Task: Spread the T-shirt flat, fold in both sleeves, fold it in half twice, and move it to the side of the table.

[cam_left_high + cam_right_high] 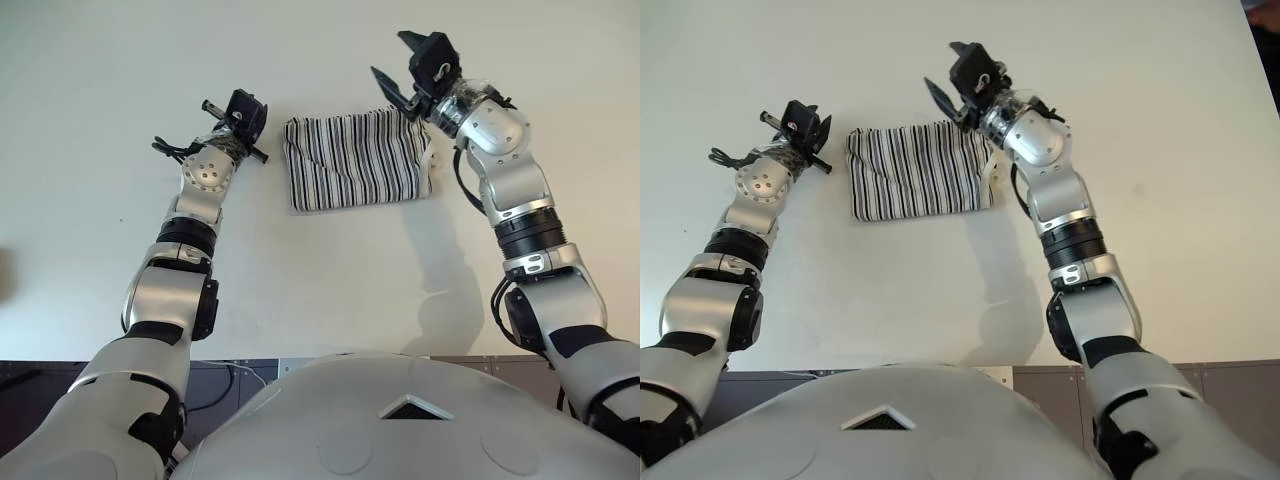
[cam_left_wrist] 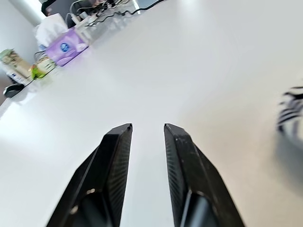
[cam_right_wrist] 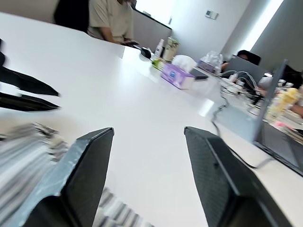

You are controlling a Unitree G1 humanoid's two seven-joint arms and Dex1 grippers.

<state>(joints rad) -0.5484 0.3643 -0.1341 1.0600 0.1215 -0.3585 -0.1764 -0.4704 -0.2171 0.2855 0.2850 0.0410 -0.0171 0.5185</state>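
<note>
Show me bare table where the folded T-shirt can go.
Free: the wide table strip between the T-shirt and the near edge; also the stretch right of the right arm. Tight: beside the T-shirt, flanked by the left tool and right tool.

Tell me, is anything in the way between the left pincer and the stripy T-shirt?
No, nothing visible. Just bare white table lies between the left pincer and the folded T-shirt beside it.
</note>
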